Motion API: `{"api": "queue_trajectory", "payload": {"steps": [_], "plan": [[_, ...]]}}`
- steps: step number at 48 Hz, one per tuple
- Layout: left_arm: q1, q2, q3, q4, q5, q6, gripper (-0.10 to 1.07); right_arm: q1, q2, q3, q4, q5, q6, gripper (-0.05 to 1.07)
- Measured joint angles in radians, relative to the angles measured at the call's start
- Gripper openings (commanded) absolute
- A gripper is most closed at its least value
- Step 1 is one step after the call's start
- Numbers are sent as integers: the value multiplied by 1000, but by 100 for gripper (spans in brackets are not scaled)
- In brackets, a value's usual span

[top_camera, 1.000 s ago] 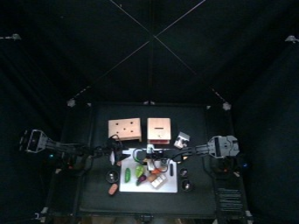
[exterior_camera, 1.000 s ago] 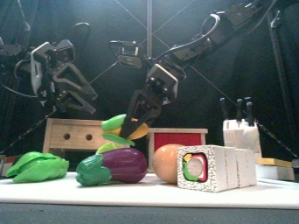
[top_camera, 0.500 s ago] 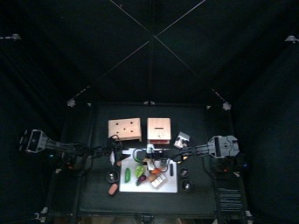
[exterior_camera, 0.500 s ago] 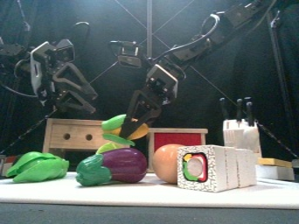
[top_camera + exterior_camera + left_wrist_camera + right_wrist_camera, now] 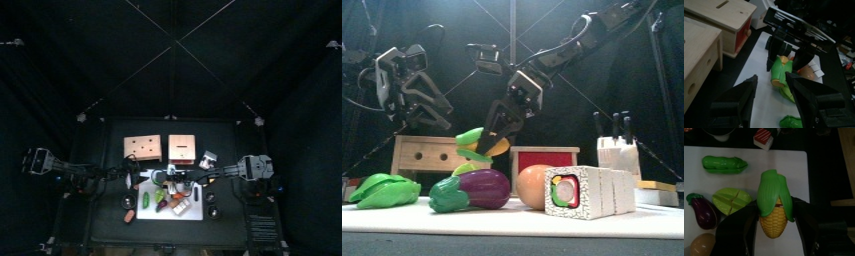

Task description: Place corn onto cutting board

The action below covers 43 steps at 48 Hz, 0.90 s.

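The left gripper [image 5: 409,85] hangs open and empty at the left. At centre, the right gripper [image 5: 774,223] grips the corn [image 5: 775,208], lifted above the cutting board [image 5: 784,158], its long axis along the jaws.

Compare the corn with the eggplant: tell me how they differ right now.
The corn is yellow with green husk leaves; the eggplant is dark purple with a green cap. The corn is held in the right claw, lifted above the white board; the eggplant lies on the board, untouched. Both are toy vegetables.
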Motion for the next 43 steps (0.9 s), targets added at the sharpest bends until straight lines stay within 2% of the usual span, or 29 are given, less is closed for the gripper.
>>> {"api": "queue_trajectory", "payload": {"steps": [19,43], "plan": [[2,0,35,0,-2,-2,85,-2,0,-2,0,0,0,67],[3,0,35,0,0,0,85,-2,-2,-17,-2,0,0,67]]}}
